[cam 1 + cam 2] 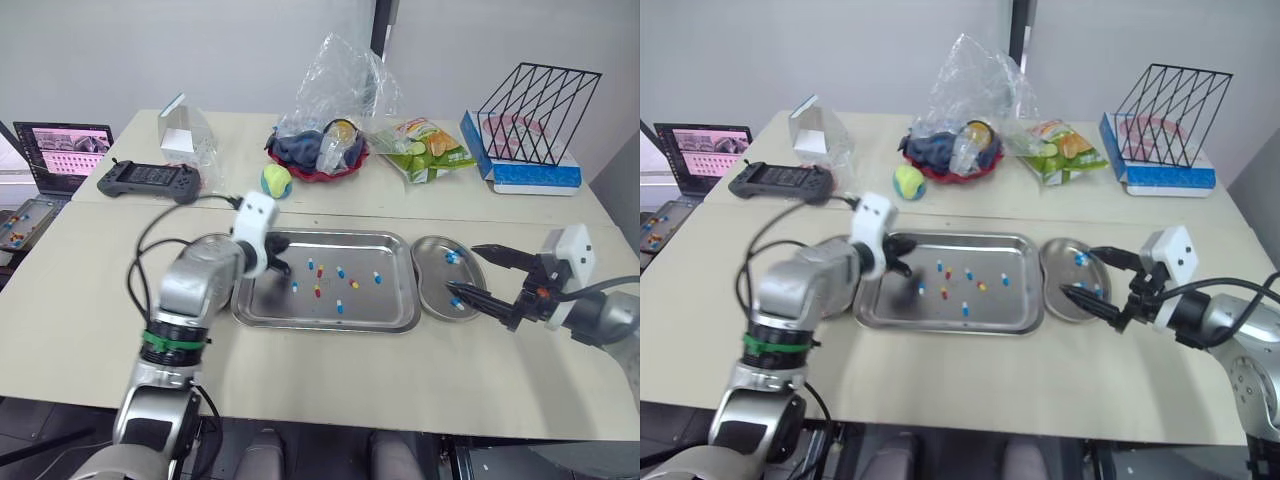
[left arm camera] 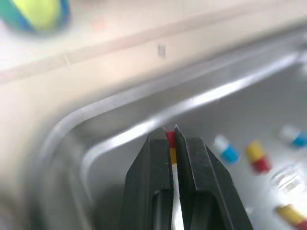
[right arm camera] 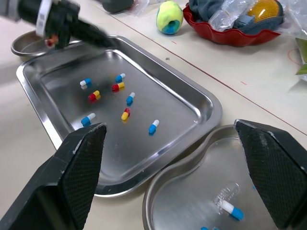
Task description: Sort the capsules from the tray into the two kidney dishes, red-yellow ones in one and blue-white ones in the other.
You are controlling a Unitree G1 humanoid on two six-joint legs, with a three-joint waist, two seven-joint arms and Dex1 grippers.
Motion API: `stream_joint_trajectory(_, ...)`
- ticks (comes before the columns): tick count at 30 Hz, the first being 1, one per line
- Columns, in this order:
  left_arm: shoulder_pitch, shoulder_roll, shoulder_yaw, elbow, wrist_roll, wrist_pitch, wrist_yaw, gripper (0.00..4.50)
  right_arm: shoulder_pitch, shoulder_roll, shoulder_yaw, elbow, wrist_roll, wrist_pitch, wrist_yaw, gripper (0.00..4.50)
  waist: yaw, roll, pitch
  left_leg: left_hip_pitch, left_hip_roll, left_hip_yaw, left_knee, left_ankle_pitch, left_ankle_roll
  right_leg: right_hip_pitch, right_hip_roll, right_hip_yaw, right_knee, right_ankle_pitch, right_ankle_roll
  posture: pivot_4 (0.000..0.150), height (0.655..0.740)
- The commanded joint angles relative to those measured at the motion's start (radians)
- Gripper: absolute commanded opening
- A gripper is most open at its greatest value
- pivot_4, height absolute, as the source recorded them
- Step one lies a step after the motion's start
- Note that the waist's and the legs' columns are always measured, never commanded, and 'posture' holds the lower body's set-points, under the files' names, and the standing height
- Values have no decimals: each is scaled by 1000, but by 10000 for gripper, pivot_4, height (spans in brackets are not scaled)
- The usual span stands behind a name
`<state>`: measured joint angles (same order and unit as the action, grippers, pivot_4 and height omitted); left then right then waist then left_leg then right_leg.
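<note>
The steel tray (image 1: 330,323) lies mid-table with several red-yellow and blue-white capsules (image 1: 320,286) scattered in it. My left gripper (image 1: 280,263) hovers over the tray's left end, shut on a red-yellow capsule (image 2: 171,146) pinched at its tips. One kidney dish (image 3: 28,46) sits just left of the tray, mostly hidden behind my left arm. The other kidney dish (image 1: 440,292) is right of the tray and holds a few blue-white capsules (image 1: 453,257). My right gripper (image 1: 460,266) is open above that dish, with nothing between its fingers.
Behind the tray are a tennis ball (image 1: 276,180), a red bowl of bagged items (image 1: 318,160) and a snack bag (image 1: 425,145). A game controller (image 1: 148,180), a clear box (image 1: 185,125) and a laptop (image 1: 65,150) stand back left, a wire rack (image 1: 535,100) back right.
</note>
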<state>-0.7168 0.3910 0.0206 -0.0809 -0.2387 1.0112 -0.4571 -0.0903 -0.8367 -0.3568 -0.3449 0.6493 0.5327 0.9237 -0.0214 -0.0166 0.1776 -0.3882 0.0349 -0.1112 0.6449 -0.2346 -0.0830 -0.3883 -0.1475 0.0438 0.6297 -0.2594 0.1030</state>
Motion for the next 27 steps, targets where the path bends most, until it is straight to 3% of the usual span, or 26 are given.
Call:
stream_joint_trajectory(1,-6,87,76,-73,-65,9,-76,446,-43,-7,14,22,-1,-22,23,45000,-2,0,0,0,0,0,0,0,0,0,0,0,0,0,0,1500,7380)
stream_joint_trajectory(8,53,415,150,81,-109,-153,-351,446,-179,2,109,134,-31,-48,83,45000,-25,0,0,0,0,0,-2,0,0,-1,0,0,0,0,0,1500,7380)
stream_joint_trajectory(13,91,535,191,245,-105,-221,-418,446,-236,18,158,188,-52,-65,119,45000,-21,0,0,0,0,0,-2,0,0,-1,0,0,-1,0,0,1500,7380)
stream_joint_trajectory(18,128,541,232,330,-134,-347,-491,446,-263,35,183,200,-53,-62,134,45000,-17,0,0,-1,0,0,-2,0,0,-1,0,-1,-1,0,0,1500,7380)
stream_joint_trajectory(27,221,550,148,342,-108,-501,-688,446,-247,12,150,165,-18,-28,156,45000,-20,0,0,-1,1,0,-2,0,0,-2,0,-1,0,0,0,1500,7380)
